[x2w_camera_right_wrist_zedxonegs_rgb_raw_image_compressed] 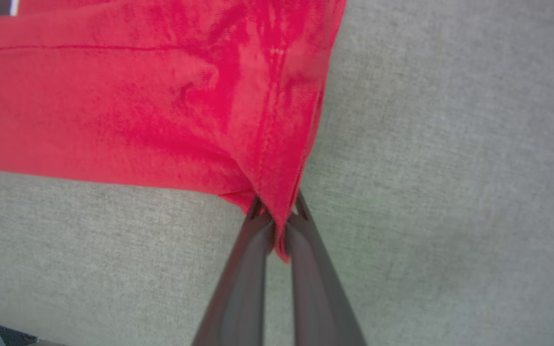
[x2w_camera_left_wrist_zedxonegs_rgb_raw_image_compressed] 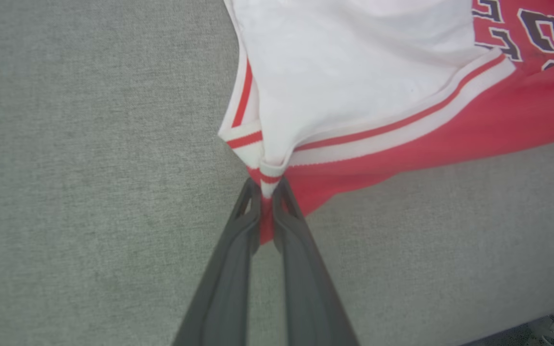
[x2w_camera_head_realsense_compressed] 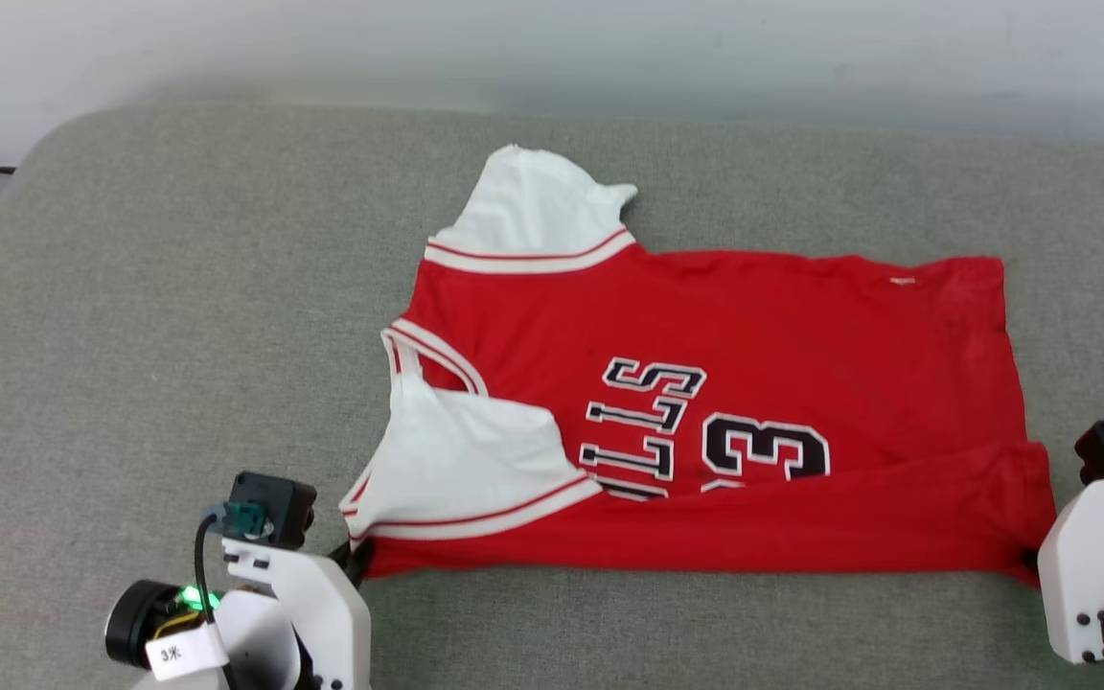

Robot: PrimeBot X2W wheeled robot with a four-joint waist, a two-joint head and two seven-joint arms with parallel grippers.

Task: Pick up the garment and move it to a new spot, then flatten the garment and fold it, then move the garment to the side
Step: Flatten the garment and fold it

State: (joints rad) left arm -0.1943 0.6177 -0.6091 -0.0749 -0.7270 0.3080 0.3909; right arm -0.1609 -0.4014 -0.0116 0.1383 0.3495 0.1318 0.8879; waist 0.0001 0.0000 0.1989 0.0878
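The garment (x2w_camera_head_realsense_compressed: 753, 326), a red jersey with white sleeves and a black number print, lies sideways on the grey cushion, its near long edge folded up over the print. My left gripper (x2w_camera_head_realsense_compressed: 357, 559) is shut on the garment's near left corner by the striped sleeve trim (x2w_camera_left_wrist_zedxonegs_rgb_raw_image_compressed: 258, 139). In the left wrist view the left gripper (x2w_camera_left_wrist_zedxonegs_rgb_raw_image_compressed: 267, 192) pinches red and white cloth between its fingertips. My right gripper (x2w_camera_head_realsense_compressed: 1031, 561) is shut on the near right hem corner. In the right wrist view the right gripper (x2w_camera_right_wrist_zedxonegs_rgb_raw_image_compressed: 279, 218) clamps a fold of red cloth (x2w_camera_right_wrist_zedxonegs_rgb_raw_image_compressed: 161, 96).
The grey fabric surface (x2w_camera_head_realsense_compressed: 178, 287) stretches wide to the left of the garment and behind it. A pale wall (x2w_camera_head_realsense_compressed: 552, 48) runs along the back edge. The cushion's rounded corner sits at the far left.
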